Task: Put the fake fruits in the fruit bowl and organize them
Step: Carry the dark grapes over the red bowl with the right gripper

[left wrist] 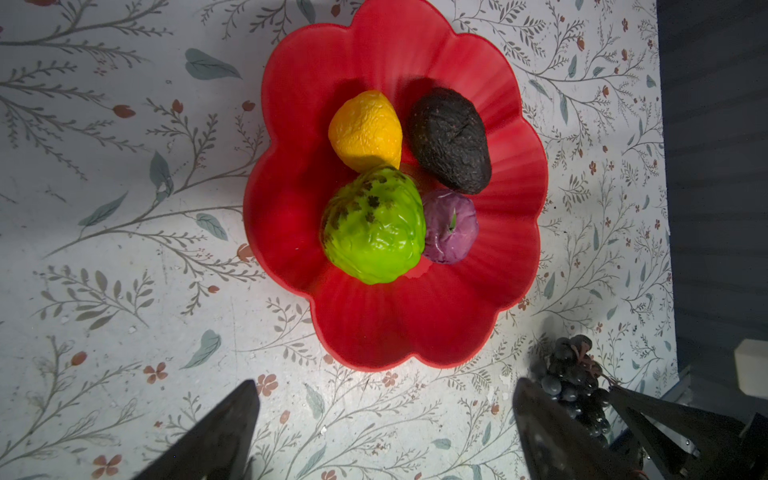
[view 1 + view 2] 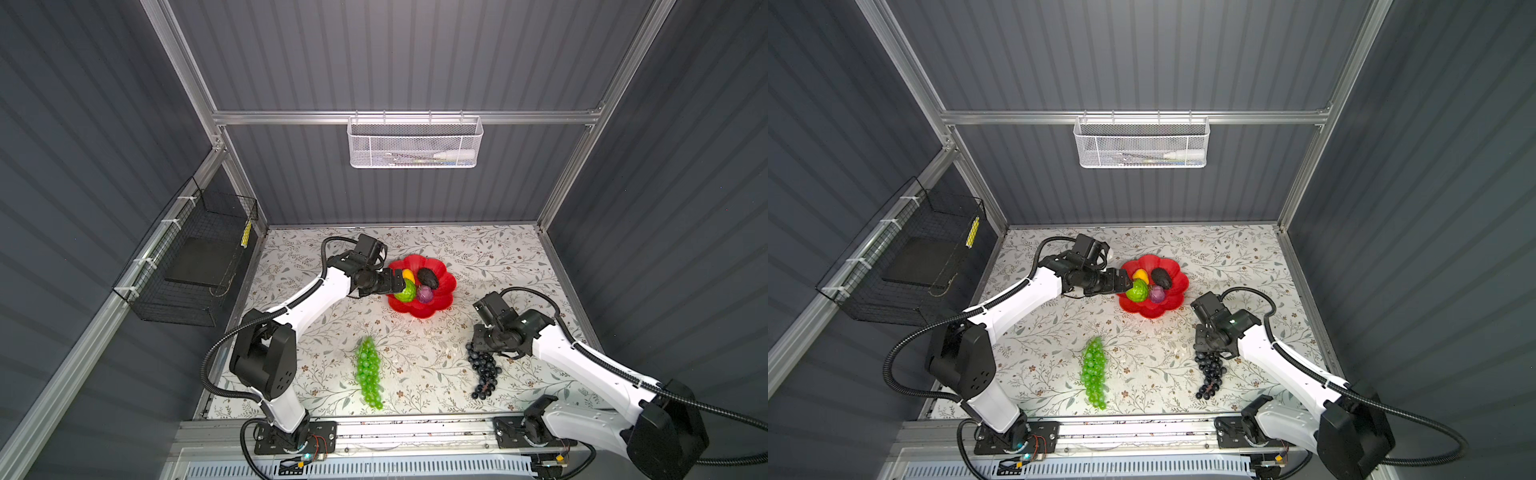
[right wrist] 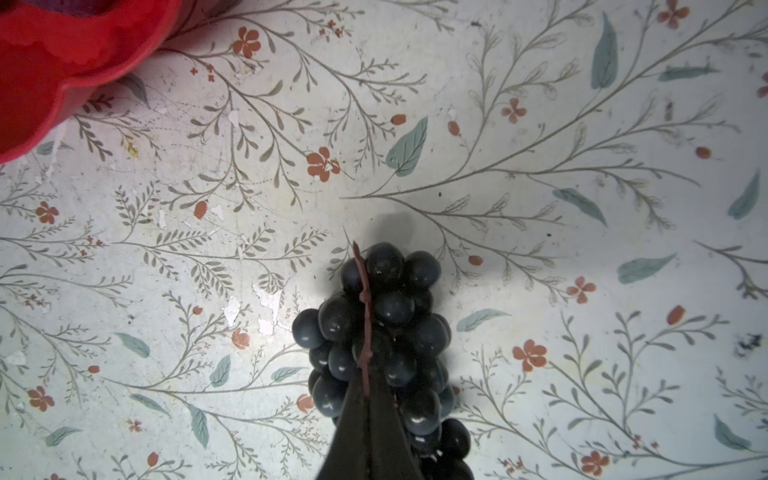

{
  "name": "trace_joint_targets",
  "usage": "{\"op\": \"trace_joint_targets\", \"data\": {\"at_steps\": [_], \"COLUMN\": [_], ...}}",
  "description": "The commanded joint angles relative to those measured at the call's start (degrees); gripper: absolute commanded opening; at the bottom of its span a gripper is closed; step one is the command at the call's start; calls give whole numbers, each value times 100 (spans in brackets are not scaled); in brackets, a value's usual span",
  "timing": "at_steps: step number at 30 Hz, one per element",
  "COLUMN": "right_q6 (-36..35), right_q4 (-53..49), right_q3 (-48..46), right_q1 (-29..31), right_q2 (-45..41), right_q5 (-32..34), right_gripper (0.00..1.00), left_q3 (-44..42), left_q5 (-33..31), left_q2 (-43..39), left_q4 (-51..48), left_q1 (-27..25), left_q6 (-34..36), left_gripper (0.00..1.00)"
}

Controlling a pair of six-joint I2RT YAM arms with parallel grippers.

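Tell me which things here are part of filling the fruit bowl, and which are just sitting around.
Part of the job: red fruit bowl; in it, yellow pear, black avocado, bumpy green fruit, purple fruit; outside it, green grape bunch, dark grape bunch.
Just lying about: white mesh basket; black wire basket.

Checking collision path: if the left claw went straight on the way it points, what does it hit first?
Most likely the green fruit in the red bowl; it sits dead ahead of the open left claw. Height is unclear, so the bowl's near rim could come first.
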Motion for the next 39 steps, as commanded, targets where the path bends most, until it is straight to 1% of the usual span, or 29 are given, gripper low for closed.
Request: {"op": "trace_joint_targets", "data": {"at_steps": [1,6,13,18,23,28,33,39], "right_q6": [-19,-57,-247,-408,-704,-1070,-1167,-1290], "right_q4": [-271,-438,-982,-1185,-1180,-1043,-763,-624], "right_q3": [120,384,1408,2179,2970,3746,4012,4448], "right_q1": [32,94,346,471,500,542,559,649], "right_q2": [-228,-365,-403,-328,-55,496,865,1257], "right_q5": [111,109,327,408,340,186,-141,-321], "right_gripper": [0,0,0,0,0,0,0,0], "left_q3": [-82,-110,-90,-121,-153,-219,-363,-546], "left_q5": [21,-29,-188,-239,-362,-488,-607,-770], "left_q2": [-8,-48,-100,-173,-296,-441,-665,-947], "left_q4": [-56,-85,-185,-208,-254,-302,-343,-409], "left_q1": [42,44,43,42,47,48,42,42], "left_q6": [-44,-57,-12,-55,-81,-94,-127,-154], "left_gripper": [95,95,95,95,95,95,95,95]}}
